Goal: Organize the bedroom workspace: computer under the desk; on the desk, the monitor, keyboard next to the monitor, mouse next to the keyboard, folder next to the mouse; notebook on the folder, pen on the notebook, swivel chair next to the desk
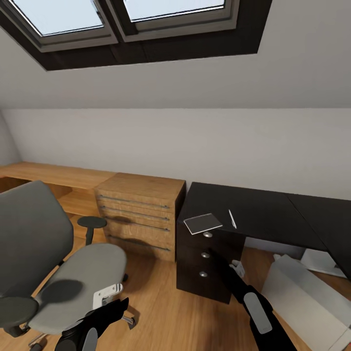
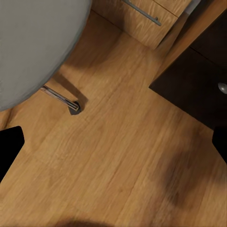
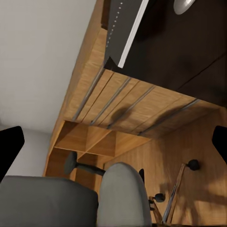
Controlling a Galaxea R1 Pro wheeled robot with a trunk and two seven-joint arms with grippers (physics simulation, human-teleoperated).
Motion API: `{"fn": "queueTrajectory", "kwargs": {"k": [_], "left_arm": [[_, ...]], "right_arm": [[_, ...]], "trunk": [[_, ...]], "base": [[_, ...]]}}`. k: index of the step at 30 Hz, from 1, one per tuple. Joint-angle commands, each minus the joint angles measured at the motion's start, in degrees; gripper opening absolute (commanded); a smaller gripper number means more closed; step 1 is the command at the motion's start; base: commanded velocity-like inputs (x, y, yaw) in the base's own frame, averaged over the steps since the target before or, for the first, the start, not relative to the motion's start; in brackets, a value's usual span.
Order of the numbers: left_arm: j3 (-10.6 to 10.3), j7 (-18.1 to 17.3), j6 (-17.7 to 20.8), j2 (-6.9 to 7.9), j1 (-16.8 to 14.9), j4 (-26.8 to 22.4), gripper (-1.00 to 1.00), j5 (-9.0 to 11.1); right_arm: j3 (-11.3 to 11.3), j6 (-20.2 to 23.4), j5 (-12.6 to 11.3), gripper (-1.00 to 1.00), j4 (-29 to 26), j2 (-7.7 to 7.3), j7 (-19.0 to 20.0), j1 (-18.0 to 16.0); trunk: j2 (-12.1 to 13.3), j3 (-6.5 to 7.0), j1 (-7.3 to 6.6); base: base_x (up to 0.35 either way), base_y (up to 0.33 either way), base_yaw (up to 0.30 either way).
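One notebook [image 1: 203, 223] and one pen [image 1: 232, 219] lie on the black bench [image 1: 263, 209], just beyond the right tool [image 1: 237, 267]. One swivel chair [image 1: 58, 263] stands beside the left tool [image 1: 108, 295]. Both tools are open and empty.

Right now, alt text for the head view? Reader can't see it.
A black desk with a drawer column stands against a white wall, a notebook and a pen lying near its left edge. To its left is a wooden drawer unit, and a grey swivel chair fills the lower left. Both dark arms reach in from below, under a skylight.
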Motion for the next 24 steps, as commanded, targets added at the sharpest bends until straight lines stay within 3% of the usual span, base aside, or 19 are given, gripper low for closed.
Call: {"fn": "queueTrajectory", "kwargs": {"k": [1, 17, 24], "left_arm": [[0.1, 0.4, 0.2, -0.04, 0.0, -0.1, 1.00, 0.6], [0.2, 0.3, 0.2, -0.04, 0.0, 0.0, 1.00, 0.6], [0.3, 0.3, 0.2, -0.04, 0.0, 0.0, 1.00, 0.6]], "right_arm": [[-0.3, 0.6, -0.5, 1.00, 0.1, 0.08, 0.1, 0.0], [-0.4, 0.4, -0.9, 1.00, 1.5, 0.19, 0.2, 0.0], [-1.2, 0.2, -1.3, 1.00, 5.2, 0.11, 0.2, 0.0]], "trunk": [[0.0, -0.06, 0.00], [0.0, -0.06, 0.00], [0.0, -0.06, 0.00]], "base": [[0.000, 0.000, 0.000], [0.086, 0.021, 0.000], [0.139, 0.003, 0.000]]}}
